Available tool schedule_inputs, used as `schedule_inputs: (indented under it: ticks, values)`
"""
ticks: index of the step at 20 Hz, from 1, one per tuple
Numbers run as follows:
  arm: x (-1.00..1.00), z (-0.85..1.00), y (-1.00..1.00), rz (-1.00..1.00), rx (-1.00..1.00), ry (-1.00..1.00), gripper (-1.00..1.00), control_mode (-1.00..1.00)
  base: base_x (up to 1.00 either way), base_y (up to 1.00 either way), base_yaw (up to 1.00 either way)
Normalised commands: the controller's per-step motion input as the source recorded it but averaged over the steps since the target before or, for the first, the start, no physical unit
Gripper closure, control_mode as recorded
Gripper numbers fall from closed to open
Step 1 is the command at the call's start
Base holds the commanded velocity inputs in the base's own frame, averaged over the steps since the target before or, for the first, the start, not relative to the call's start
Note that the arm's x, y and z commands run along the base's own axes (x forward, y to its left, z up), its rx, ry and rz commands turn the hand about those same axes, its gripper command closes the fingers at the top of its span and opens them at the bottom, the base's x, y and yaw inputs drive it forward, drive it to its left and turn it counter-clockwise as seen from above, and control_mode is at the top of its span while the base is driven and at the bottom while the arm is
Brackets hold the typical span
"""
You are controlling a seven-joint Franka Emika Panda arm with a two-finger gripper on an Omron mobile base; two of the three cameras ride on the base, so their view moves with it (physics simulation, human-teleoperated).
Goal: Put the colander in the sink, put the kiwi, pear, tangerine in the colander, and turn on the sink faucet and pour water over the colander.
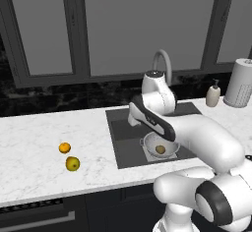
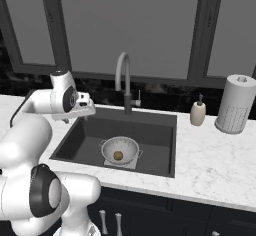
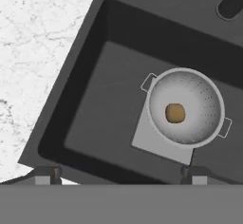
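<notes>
The silver colander (image 3: 194, 104) sits on the floor of the dark sink (image 3: 90, 109), on a pale square patch, with the brown kiwi (image 3: 175, 113) lying in its middle. My gripper (image 3: 121, 174) hangs open and empty high above the sink's left part, well clear of the colander (image 2: 120, 149). On the counter left of the sink (image 1: 123, 152) lie the orange tangerine (image 1: 64, 148) and, just in front of it, the yellow-green pear (image 1: 73, 163). The grey gooseneck sink faucet (image 2: 124, 80) rises behind the basin, and I see no water running from it.
A white soap pump bottle (image 2: 198, 113) and a paper towel roll (image 2: 235, 105) stand on the counter right of the sink. Dark windows run along the back wall. White marble counter (image 1: 39, 128) stretches to the left around the fruits.
</notes>
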Motion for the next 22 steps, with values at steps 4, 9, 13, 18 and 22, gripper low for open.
schedule_inputs:
  ticks: [4, 9, 13, 18, 22]
  values:
    - [-0.41, 0.12, 0.69, -0.01, 0.0, 0.01, -1.0, -1.0, 0.0, 0.0, 0.0]
    - [-0.34, 0.01, 0.73, -0.02, 0.01, 0.01, -1.0, -1.0, 0.0, 0.0, 0.0]
    - [-0.2, 0.0, 0.75, -0.02, 0.01, 0.13, -1.0, -1.0, 0.0, 0.0, 0.0]
    - [-0.02, -0.01, 0.81, 0.0, 0.03, 0.07, -1.0, -1.0, 0.0, 0.0, 0.0]
    - [0.1, -0.01, 0.74, 0.0, 0.08, 0.03, -1.0, -1.0, 0.0, 0.0, 0.0]
